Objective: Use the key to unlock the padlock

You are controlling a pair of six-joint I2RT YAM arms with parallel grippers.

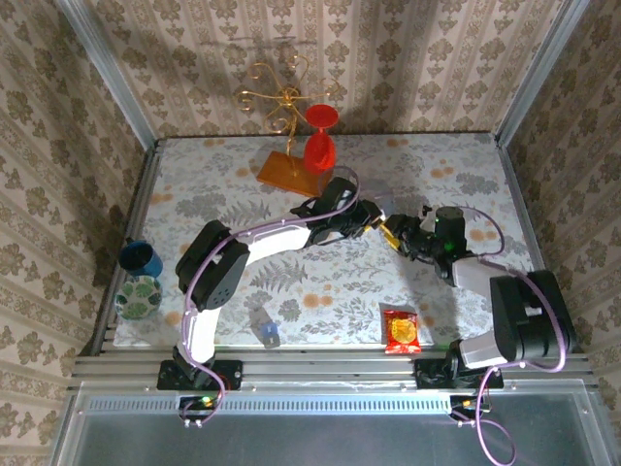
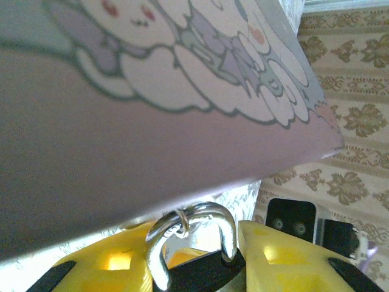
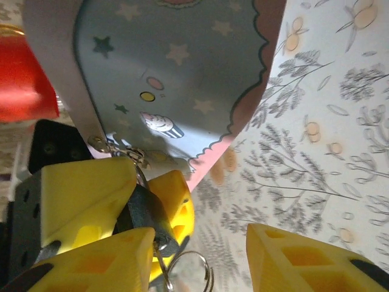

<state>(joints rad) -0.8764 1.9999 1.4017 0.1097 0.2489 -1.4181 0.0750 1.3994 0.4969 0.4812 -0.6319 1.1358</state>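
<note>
the padlock [image 3: 143,210], a small dark metal block, sits clamped between the yellow jaws of the left gripper [image 3: 137,201], a little right of the middle of the desk [image 1: 320,282], where the two arms meet. its silvery shackle [image 2: 194,234] arches up from between those jaws and hooks into a small fitting on the edge of the patterned tin box [image 3: 182,73], which is tilted above it. a thin wire ring [image 3: 196,267] hangs at the padlock's near end. the right gripper [image 3: 200,243] is just beside the lock, its jaws standing apart and gripping nothing, the ring close by its left finger. whether a key sits in the lock is too small to tell.
</note>
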